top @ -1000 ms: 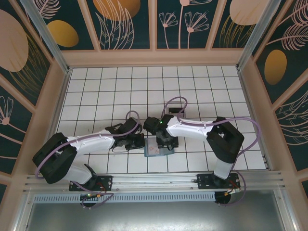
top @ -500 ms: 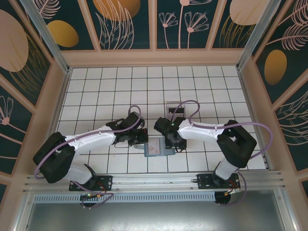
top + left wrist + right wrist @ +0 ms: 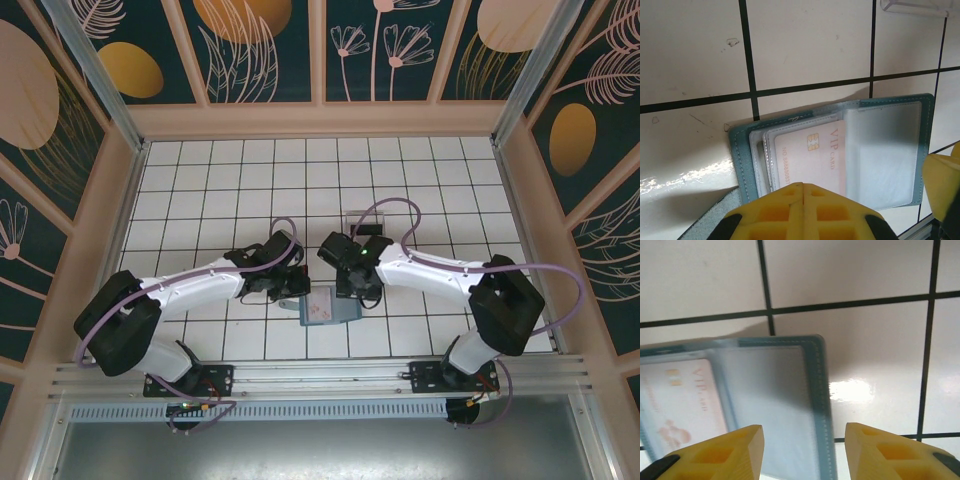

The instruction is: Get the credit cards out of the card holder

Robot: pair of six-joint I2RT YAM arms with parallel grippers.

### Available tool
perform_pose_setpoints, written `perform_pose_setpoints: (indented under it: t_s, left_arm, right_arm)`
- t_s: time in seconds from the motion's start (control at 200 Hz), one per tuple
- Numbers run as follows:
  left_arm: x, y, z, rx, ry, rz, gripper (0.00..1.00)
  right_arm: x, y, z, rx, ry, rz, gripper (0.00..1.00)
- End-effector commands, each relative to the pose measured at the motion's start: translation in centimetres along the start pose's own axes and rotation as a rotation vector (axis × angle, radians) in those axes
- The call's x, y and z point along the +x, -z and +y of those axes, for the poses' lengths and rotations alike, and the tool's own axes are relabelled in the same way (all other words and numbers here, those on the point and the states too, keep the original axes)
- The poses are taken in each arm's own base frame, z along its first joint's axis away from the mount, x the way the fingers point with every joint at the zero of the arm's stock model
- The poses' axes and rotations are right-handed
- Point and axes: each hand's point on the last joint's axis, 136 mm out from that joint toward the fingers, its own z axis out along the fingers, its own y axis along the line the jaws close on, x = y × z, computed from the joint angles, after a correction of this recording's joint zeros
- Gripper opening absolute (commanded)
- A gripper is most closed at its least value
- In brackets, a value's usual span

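Note:
The card holder lies open on the tiles between the two arms, a teal bifold with clear sleeves. A pale credit card marked VIP sits in the sleeve of its left panel. My left gripper is shut, its yellow tips pressed together over the near edge of that card. At the holder's left edge in the top view is this same left gripper. My right gripper is open and straddles the holder's right edge, touching nothing. The top view has that right gripper at the holder's upper right corner.
A clear plastic tray stands two tiles behind the holder with a dark flat thing in it; its edge reaches the left wrist view. White tiled floor spreads around, with wooden walls on three sides and the arm rail at the near edge.
My right arm has swung its elbow to the right, and its gripper has risen a little at the holder's right edge. My left gripper has edged right, closer to the holder.

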Motion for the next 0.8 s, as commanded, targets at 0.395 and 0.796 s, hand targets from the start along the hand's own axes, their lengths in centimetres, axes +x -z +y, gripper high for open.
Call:
perform_pose_setpoints:
  t_s: [0.395, 0.796]
  left_arm:
    - [0.9, -0.4, -0.2, 0.048, 0.004, 0.022, 0.00]
    - [1.8, -2.1, -0.4, 0.047, 0.005, 0.066, 0.00]
  right_arm:
    - [0.0, 0.5, 6.4, -0.451, -0.014, 0.099, 0.31]
    - [0.6, -0.9, 6.3, -0.587, -0.019, 0.149, 0.24]
